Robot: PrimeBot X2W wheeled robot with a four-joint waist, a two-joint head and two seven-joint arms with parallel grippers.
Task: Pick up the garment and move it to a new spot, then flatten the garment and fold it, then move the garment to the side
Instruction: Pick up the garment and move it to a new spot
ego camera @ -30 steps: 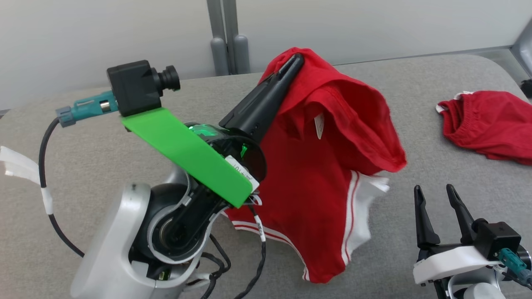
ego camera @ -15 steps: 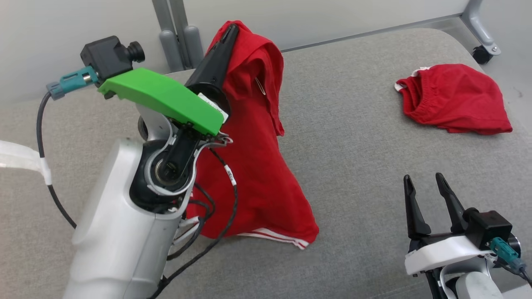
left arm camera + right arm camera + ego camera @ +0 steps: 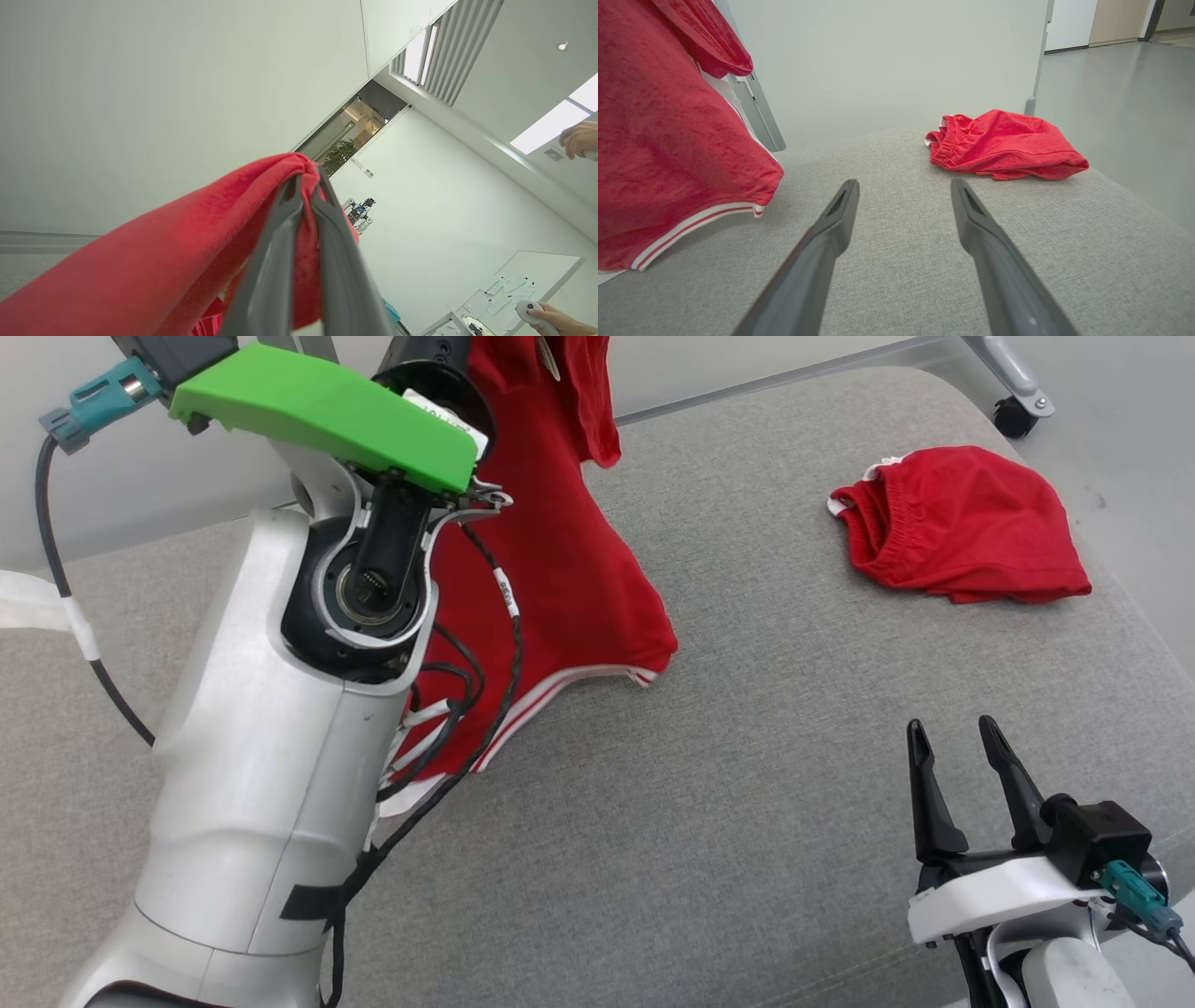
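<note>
A red garment with white-striped hems hangs from my raised left arm, its lower hem down by the grey padded surface. In the left wrist view my left gripper points upward, shut on a fold of the garment draped over the fingertips. My right gripper stands open at the lower right, low over the surface, with nothing between its fingers. In the right wrist view the right gripper is open, and the hanging garment is to its left.
A second red piece of clothing lies crumpled at the far right of the surface and is also in the right wrist view. A frame leg with a caster stands behind. A person's hand and another holding a controller show in the room.
The head camera has shifted. My left arm has moved the garment sideways, and it still hangs from the gripper. The right gripper stays open in place.
</note>
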